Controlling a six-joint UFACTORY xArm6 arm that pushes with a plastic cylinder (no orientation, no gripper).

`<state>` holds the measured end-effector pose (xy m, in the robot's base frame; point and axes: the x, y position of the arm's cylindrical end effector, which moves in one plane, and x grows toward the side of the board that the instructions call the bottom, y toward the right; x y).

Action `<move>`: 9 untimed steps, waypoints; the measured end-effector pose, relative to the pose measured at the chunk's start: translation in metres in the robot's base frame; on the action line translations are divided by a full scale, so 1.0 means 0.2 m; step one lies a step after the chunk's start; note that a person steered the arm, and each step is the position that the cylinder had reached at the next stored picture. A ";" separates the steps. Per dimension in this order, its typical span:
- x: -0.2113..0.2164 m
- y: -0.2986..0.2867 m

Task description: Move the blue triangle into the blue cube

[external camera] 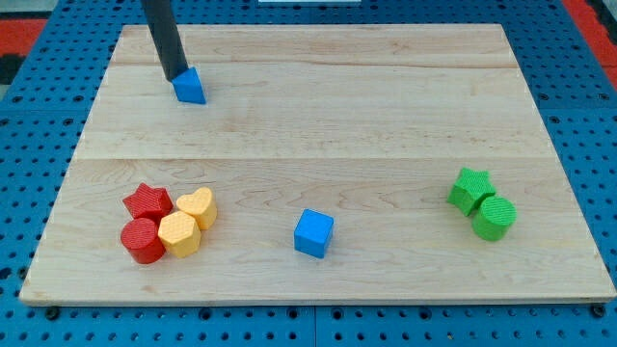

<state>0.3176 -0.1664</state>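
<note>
The blue triangle lies near the view's top left of the wooden board. The blue cube sits low in the middle of the board, far from the triangle. My tip is just left of and slightly above the blue triangle, touching or nearly touching its upper left side. The dark rod rises from there out of the view's top.
A red star, a red cylinder, a yellow heart and a yellow hexagon cluster at the lower left. A green star and green cylinder sit at the right.
</note>
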 end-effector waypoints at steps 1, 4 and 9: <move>0.12 0.17; 0.63 0.44; 0.94 0.72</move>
<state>0.5057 -0.0222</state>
